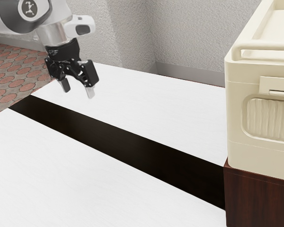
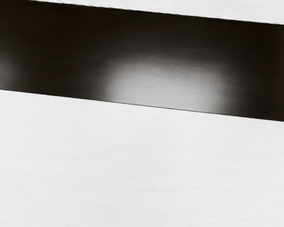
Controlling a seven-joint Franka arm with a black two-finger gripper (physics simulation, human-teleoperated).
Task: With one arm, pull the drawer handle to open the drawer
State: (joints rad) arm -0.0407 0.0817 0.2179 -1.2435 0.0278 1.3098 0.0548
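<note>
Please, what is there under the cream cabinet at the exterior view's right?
The cream cabinet stands on a dark red-brown wooden base. The cabinet's underside is covered, and whatever the base may contain cannot be seen.

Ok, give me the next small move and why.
I'd probably ease the gripper a little toward the cream cabinet at the exterior view's right: it hangs open and empty above the white table, well short of the cabinet.

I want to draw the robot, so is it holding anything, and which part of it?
Nothing is held: the gripper's fingers stand apart with only air between them, above the white tabletop.
</note>
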